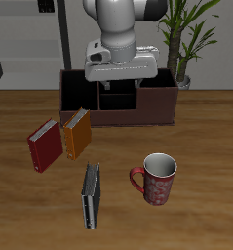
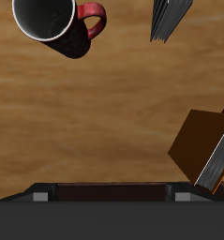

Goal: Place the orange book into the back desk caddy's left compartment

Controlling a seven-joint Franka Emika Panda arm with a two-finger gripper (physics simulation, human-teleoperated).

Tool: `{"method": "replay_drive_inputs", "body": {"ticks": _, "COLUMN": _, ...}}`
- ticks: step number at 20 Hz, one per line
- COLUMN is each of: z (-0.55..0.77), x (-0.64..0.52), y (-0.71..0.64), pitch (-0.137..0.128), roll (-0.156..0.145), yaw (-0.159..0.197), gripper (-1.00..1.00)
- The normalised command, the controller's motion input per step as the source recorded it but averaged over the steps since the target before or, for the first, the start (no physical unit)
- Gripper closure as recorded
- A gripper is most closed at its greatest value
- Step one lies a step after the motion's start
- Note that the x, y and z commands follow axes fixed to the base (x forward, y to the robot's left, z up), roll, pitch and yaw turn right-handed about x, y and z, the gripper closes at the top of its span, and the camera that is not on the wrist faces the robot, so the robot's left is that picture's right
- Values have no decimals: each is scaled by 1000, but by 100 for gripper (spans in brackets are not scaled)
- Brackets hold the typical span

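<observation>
The orange book (image 1: 77, 134) stands upright on the table in front of the back desk caddy (image 1: 157, 115), beside a dark red book (image 1: 45, 145). It also shows in the wrist view (image 2: 200, 141), with its pale page edges turned toward the gripper. The caddy is a long dark brown open box at the table's back. Its left compartment (image 1: 77, 96) is the end section behind the orange book. My gripper (image 1: 118, 88) hangs open and empty over the caddy's middle, back from the books. In the wrist view the gripper (image 2: 113, 195) has its jaws spread wide.
A grey-black book (image 1: 91, 194) lies near the table's front edge and shows in the wrist view (image 2: 170, 19). A red mug (image 1: 155, 178) stands beside it and also shows in the wrist view (image 2: 50, 21). A potted plant (image 1: 186, 39) stands behind the caddy.
</observation>
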Motion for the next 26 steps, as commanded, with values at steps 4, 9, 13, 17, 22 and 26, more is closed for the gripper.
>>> {"method": "replay_drive_inputs", "body": {"ticks": 4, "z": -45, "x": 115, "y": -175, "pitch": 4, "roll": -27, "yaw": 8, "gripper": -100}}
{"method": "replay_drive_inputs", "body": {"ticks": 9, "z": -4, "x": 139, "y": -462, "pitch": 1, "roll": -42, "yaw": 11, "gripper": -100}}
{"method": "replay_drive_inputs", "body": {"ticks": 13, "z": 72, "x": 3, "y": -942, "pitch": -30, "roll": -61, "yaw": -44, "gripper": -100}}
{"method": "replay_drive_inputs", "body": {"ticks": 17, "z": 7, "x": -33, "y": -562, "pitch": -28, "roll": -35, "yaw": -25, "gripper": -100}}
{"method": "replay_drive_inputs", "body": {"ticks": 22, "z": -106, "x": -71, "y": -596, "pitch": -60, "roll": -23, "yaw": -67, "gripper": -100}}
{"method": "replay_drive_inputs", "body": {"ticks": 26, "z": -260, "x": 20, "y": -602, "pitch": -23, "roll": -66, "yaw": -41, "gripper": -100}}
